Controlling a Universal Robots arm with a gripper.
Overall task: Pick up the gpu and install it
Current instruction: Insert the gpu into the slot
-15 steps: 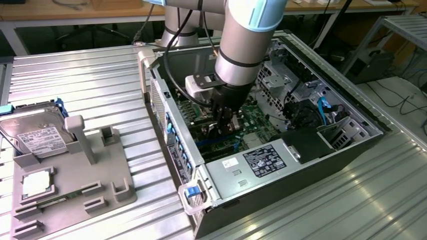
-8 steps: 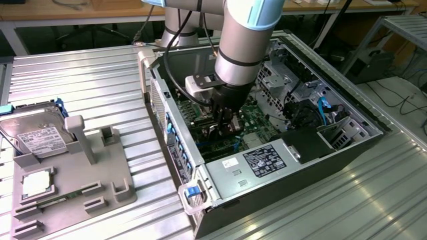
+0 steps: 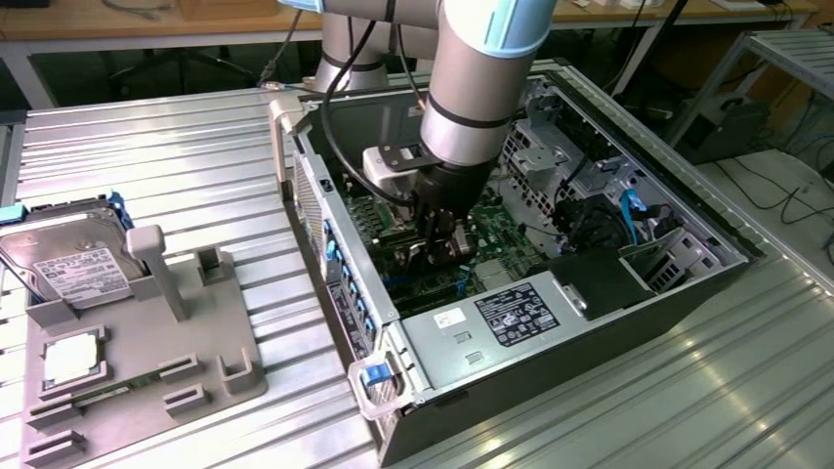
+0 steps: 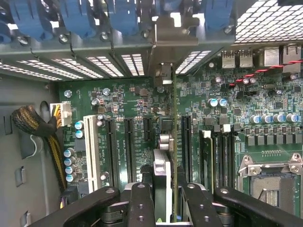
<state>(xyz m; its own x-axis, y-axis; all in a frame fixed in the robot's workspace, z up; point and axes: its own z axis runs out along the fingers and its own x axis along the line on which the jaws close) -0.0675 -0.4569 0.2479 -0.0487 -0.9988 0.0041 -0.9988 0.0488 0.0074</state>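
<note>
My gripper (image 3: 443, 246) reaches down into the open computer case (image 3: 678, 230), low over the green motherboard (image 4: 132, 99). In the wrist view its black fingers (image 4: 141, 203) are shut on the gpu (image 4: 166, 156), a thin card seen edge-on that stands upright between the long black expansion slots. The card's silver bracket (image 4: 163, 71) reaches the rear wall of the case, beneath the blue slot clips. Whether the card's lower edge sits in a slot cannot be told.
A grey holder (image 3: 195, 342) stands on the ribbed metal table at the exterior view's left, with a silver hard drive (image 3: 72, 264) and a square CPU chip (image 3: 72, 357) in it. Inside the case are the power supply (image 3: 509, 318), cable bundles (image 4: 33, 125) and the CPU socket (image 4: 272, 187).
</note>
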